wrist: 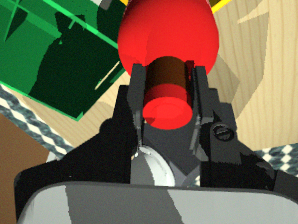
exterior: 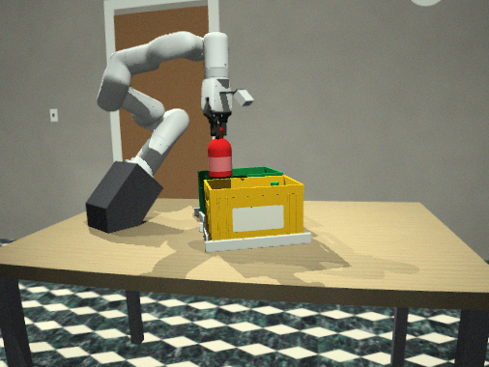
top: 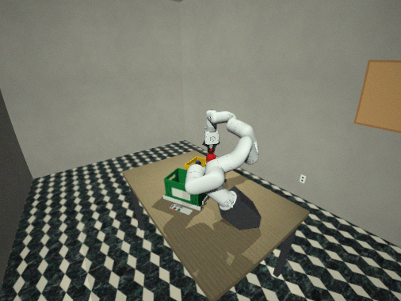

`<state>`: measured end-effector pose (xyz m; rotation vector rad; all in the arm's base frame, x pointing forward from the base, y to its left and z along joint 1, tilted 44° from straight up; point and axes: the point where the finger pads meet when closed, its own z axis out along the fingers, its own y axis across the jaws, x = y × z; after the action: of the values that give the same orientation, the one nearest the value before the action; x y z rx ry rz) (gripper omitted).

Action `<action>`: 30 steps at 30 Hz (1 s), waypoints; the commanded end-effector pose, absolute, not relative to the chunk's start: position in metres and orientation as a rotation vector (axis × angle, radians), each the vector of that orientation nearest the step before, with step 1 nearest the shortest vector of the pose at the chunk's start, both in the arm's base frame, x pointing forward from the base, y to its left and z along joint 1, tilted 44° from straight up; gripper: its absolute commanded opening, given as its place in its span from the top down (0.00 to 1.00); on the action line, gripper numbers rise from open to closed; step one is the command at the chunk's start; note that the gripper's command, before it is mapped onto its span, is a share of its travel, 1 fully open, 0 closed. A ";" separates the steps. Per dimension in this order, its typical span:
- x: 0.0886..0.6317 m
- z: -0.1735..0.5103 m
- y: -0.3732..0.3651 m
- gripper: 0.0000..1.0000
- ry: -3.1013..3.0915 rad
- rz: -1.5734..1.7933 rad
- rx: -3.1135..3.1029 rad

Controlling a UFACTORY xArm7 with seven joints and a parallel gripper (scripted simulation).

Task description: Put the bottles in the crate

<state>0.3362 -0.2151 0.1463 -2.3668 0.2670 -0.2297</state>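
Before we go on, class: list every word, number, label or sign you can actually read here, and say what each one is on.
No readable text anywhere.
Pick list beside the green crate: small colored marks show, but too small to read.
Panel on the yellow crate: blank.
Panel on the green crate: blank.
Pink label band on the red bottle, held by its neck in the gripper: plain, no writing.
Mark on the gripper housing in the top view: too blurred to read.
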 end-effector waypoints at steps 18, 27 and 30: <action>0.315 0.166 -0.188 1.00 0.270 -0.235 -2.368; 0.307 0.173 -0.178 1.00 0.270 -0.235 -2.368; 0.304 0.176 -0.174 1.00 0.270 -0.235 -2.368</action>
<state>0.3081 -0.1780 0.1707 -2.3669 0.2673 -0.2296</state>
